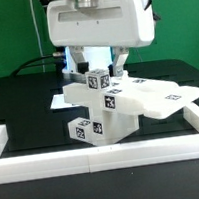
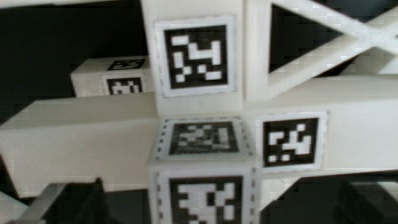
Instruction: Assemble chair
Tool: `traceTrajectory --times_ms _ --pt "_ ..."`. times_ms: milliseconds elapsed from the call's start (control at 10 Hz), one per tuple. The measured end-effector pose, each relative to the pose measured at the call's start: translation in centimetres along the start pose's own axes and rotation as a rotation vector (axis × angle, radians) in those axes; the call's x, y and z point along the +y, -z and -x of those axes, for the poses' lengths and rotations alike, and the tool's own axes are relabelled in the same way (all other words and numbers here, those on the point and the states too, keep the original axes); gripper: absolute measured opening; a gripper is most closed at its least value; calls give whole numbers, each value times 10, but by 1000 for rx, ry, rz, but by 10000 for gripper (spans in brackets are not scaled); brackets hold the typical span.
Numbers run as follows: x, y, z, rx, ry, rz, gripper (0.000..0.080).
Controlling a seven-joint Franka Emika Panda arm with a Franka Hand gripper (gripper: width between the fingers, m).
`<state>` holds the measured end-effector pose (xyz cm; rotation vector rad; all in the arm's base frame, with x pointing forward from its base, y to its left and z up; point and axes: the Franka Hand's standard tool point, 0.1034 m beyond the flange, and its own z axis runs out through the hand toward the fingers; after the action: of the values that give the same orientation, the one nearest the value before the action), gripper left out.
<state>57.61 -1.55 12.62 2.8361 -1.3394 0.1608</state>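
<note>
**Fingers spread above the stacked chair parts**

At the centre of the exterior view, the chair point(image 1: 100, 105) stands as a white blocky stack on the black counter point(image 1: 18, 107), just behind the white border rail point(image 1: 105, 157) along the lower frame. Its flat slab point(image 1: 158, 97) reaches to the frame's right. The fingers point(image 1: 97, 61) hang above the topmost block, spread wide and holding nothing. The wrist view is filled by tagged blocks point(image 2: 199, 60) seen close
</note>
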Motion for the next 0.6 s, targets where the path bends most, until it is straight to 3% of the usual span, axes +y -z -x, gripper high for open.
traceTrajectory --times_ms 200,600 --pt "-3 3 10 -8 3 -3 648" --pt "-4 2 10 -7 13 -2 649"
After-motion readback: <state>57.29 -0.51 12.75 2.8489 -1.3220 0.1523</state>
